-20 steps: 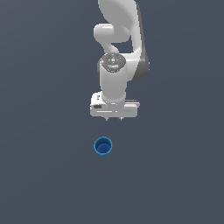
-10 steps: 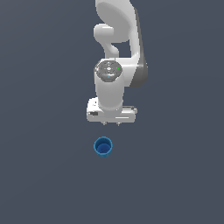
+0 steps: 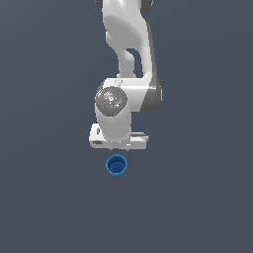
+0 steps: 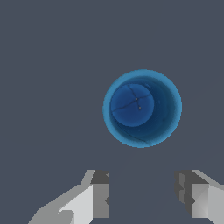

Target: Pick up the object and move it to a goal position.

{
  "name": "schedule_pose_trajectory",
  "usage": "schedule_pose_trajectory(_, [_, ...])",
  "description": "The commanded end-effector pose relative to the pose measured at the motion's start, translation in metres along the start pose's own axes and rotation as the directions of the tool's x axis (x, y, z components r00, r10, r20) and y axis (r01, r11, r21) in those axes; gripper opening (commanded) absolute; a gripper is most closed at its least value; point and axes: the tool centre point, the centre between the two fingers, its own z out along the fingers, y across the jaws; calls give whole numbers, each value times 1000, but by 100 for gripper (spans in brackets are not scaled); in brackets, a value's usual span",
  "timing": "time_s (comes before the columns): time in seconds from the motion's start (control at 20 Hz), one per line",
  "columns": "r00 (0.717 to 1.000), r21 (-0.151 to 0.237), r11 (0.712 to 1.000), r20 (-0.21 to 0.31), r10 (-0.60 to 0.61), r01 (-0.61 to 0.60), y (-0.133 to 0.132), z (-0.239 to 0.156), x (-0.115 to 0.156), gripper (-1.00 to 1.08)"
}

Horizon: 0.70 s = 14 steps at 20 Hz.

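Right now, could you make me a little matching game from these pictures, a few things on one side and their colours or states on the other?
Things:
1. cup
2. end effector
3. floor
4. arm

Colours or states:
A. plain dark grey
B. bright blue, hollow, standing apart from everything
C. white, reaching down from the top of the exterior view
D. open, holding nothing

Pairs: 1-B, 2-D, 3-A, 4-C
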Motion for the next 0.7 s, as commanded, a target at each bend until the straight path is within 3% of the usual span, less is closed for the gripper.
schedule_pose_trajectory(0.0, [1000,-1,1000,19,3,-3,7,3,9,28])
schedule_pose_trajectory(0.65, [994,-2,1000,112,14,-14,41,24,41,28])
